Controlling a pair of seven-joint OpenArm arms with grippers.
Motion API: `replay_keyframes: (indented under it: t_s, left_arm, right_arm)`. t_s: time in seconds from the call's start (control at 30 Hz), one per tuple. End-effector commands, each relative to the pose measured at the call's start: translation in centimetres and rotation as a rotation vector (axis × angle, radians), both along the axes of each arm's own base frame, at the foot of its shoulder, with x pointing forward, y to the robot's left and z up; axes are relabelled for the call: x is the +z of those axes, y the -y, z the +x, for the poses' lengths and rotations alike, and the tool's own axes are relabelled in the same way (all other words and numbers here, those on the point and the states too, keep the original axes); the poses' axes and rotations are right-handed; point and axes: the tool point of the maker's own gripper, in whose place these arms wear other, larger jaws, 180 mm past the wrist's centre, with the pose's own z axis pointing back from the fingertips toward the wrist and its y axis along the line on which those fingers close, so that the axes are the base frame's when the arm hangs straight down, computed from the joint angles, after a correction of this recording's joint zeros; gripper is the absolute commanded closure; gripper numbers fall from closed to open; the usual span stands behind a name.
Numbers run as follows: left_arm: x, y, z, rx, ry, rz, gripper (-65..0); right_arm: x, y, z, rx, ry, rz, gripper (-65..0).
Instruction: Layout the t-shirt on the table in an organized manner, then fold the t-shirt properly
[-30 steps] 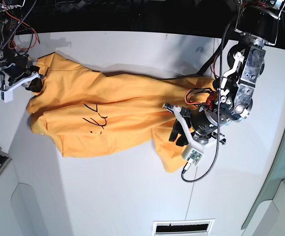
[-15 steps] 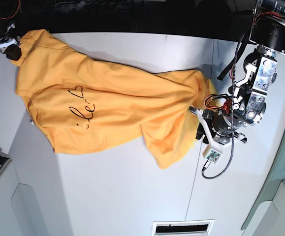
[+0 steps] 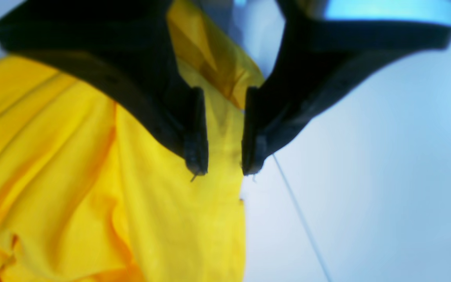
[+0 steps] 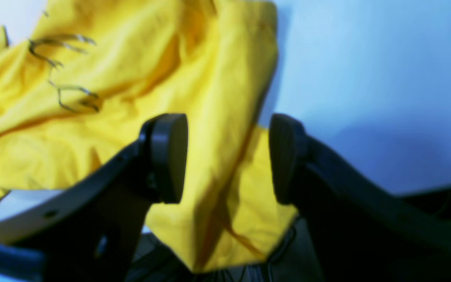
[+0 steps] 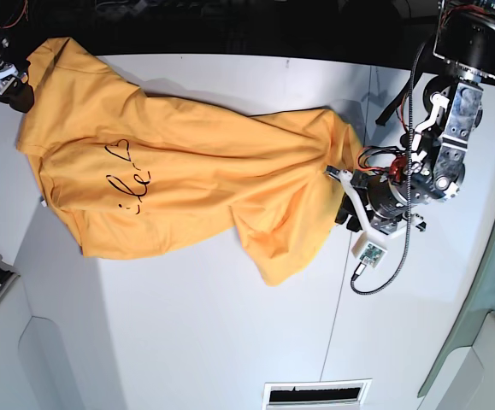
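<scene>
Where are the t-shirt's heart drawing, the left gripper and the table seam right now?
heart drawing (image 5: 120,150): base view, on the heart outline.
left gripper (image 3: 224,164): left wrist view, between the fingertips, over shirt fabric.
table seam (image 3: 300,215): left wrist view, on the thin dark line.

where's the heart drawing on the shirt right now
In the base view the heart drawing sits on the t-shirt's left part, near the right gripper.
</scene>
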Motion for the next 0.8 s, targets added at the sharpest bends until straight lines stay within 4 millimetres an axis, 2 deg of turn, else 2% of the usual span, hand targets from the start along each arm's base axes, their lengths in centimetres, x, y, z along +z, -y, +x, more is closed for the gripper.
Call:
replay_keyframes:
  t_s: [0.0, 0.07, 0.13, 0.3, 0.5, 0.63, 0.77]
  left_arm:
    - [2.4, -0.9, 0.8, 0.023, 0.073, -0.025, -18.7]
    - [3.7, -1.8, -0.2, 0.055, 0.096, -0.070, -18.8]
    - [4.1, -2.0, -1.5, 0.040, 0.086, -0.108, -18.8]
    - [2.7, -0.8, -4.2, -0.004, 0.024, -0.180, -29.6]
    - [2.7, 1.5, -4.1, 0.007, 0.030, -0.267, -30.6]
    - [1.2, 2.9, -4.5, 0.012, -0.005, -0.297, -30.6]
    - [-1.6, 3.2, -4.4, 0.017, -0.039, -0.243, -30.6]
  right_arm:
    - [1.2, 0.9, 0.9, -0.007, 0.040, -0.028, -33.0]
    - [1.3, 1.3, 1.7, -0.019, 0.044, -0.051, -33.0]
    - [1.4, 2.3, 2.6, -0.059, 0.044, -0.079, -33.0]
    - [1.6, 4.2, 5.3, -0.130, 0.080, -0.131, -33.0]
    - [0.9, 4.2, 10.3, -0.152, 0.118, -0.104, -32.9]
    - [-0.5, 3.4, 13.0, -0.116, 0.092, -0.120, -32.9]
    - [-2.4, 2.4, 14.4, -0.040, 0.036, -0.101, -32.7]
